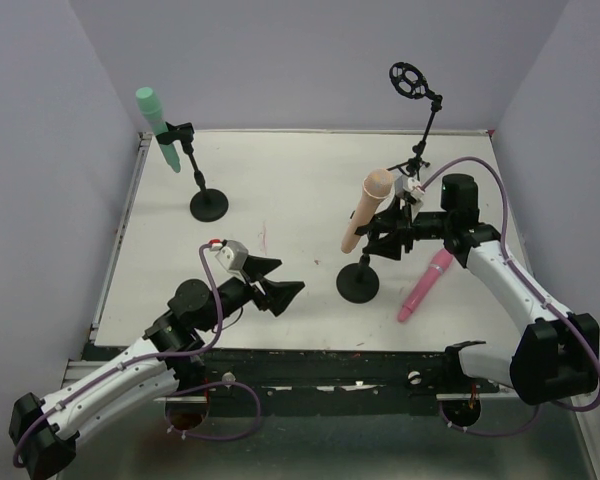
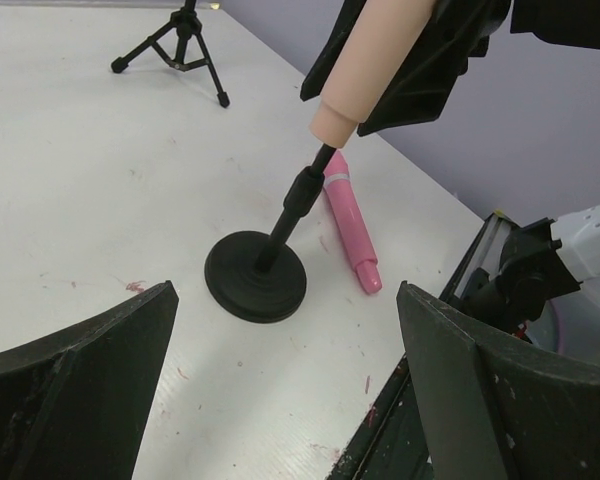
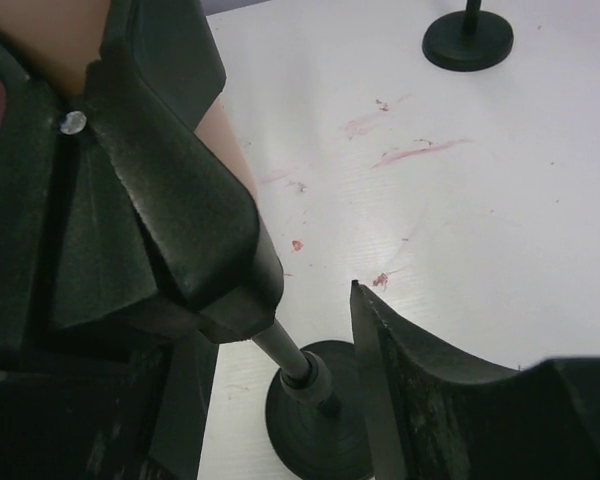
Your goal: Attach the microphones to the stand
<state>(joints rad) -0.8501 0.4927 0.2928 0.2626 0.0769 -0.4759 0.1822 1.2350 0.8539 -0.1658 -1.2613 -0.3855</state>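
Observation:
The peach microphone (image 1: 365,208) sits tilted in the clip of the middle round-base stand (image 1: 358,283). My right gripper (image 1: 388,235) is open, with its jaws on either side of that clip. In the right wrist view (image 3: 300,305) a gap shows between the clip (image 3: 150,200) and the right finger (image 3: 430,390). The pink microphone (image 1: 425,285) lies flat on the table right of that stand and also shows in the left wrist view (image 2: 350,225). The mint green microphone (image 1: 158,128) is clipped in the far-left stand (image 1: 208,205). My left gripper (image 1: 278,285) is open and empty, left of the middle stand (image 2: 256,275).
A tripod stand with an empty round shock mount (image 1: 410,80) stands at the back right, and its legs show in the left wrist view (image 2: 180,45). The white table (image 1: 280,200) has purple walls on three sides. Its dark front edge (image 1: 330,360) lies near the arm bases.

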